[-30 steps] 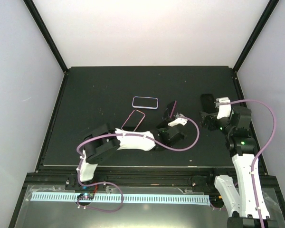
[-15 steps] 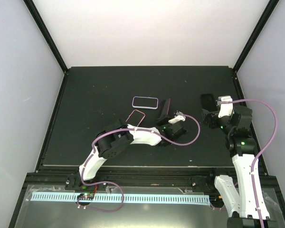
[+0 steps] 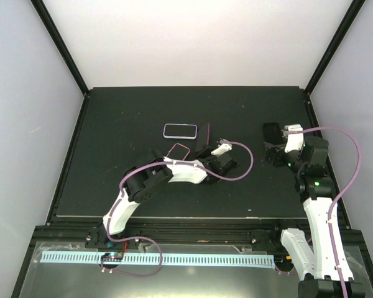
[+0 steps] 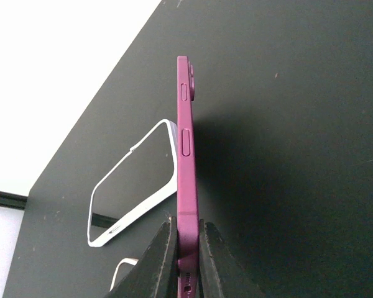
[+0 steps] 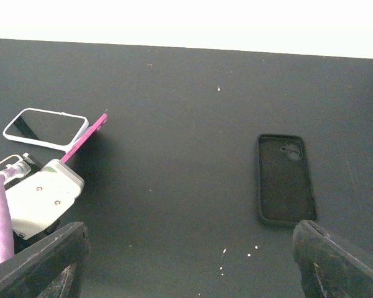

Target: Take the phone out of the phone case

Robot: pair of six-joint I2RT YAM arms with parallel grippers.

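On the black table (image 3: 112, 186) lies an empty black phone case (image 5: 285, 178); your left gripper (image 4: 185, 231) pinches the thin pink phone (image 4: 185, 143); right gripper (image 5: 186, 247) gapes; seems nearly done.

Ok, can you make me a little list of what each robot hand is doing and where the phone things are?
left gripper: jaws shut on the pink phone, held edge-on
right gripper: jaws open, holding nothing
black case: empty, flat on the table, near the right gripper
white-rimmed item: flat on the table beside the pink phone; phone or case, cannot tell
pink-rimmed case: flat, partly hidden by the left arm
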